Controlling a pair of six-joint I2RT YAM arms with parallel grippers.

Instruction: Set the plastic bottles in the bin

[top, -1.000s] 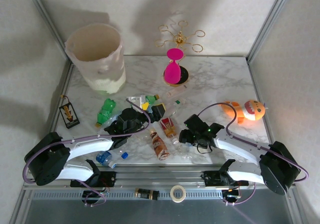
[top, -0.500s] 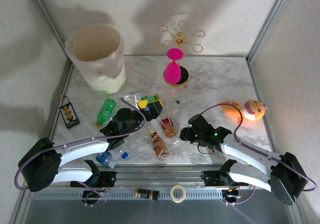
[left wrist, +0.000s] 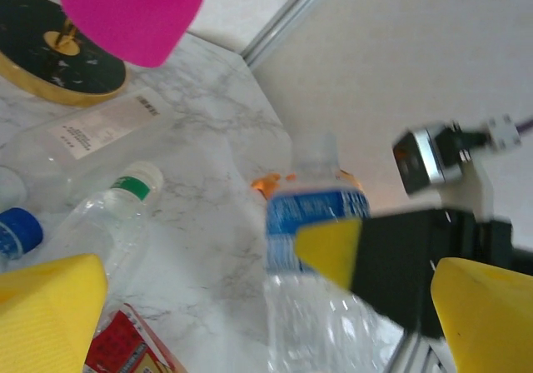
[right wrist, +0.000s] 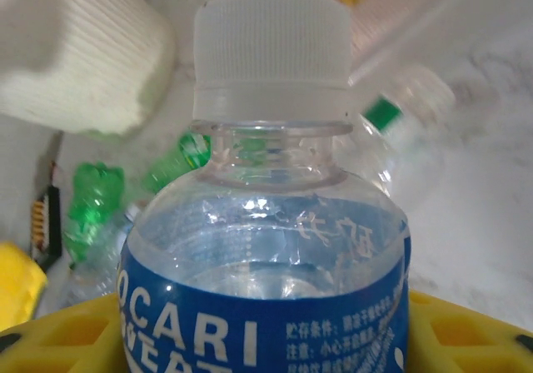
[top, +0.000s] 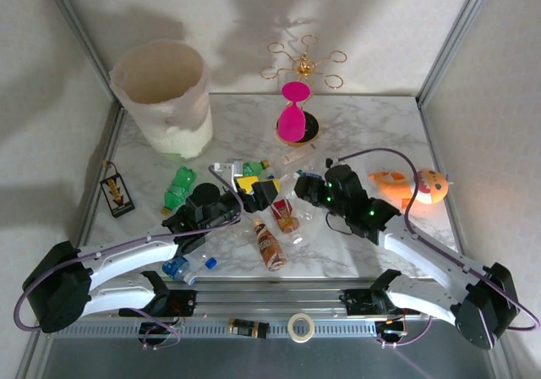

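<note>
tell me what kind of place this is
Probably a robotics lab test cell, not a home: a left arm and a right arm bolted at the edge of a marble-pattern table, plain white walls in a metal frame around it, and plastic bottles staged near a bag-lined bin.

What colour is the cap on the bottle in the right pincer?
White cap on the bottle, blue label below; clearest in the right wrist view.

The right claw (right wrist: 265, 344) clamps a clear blue-labelled bottle (right wrist: 266, 223) with white cap.
</note>
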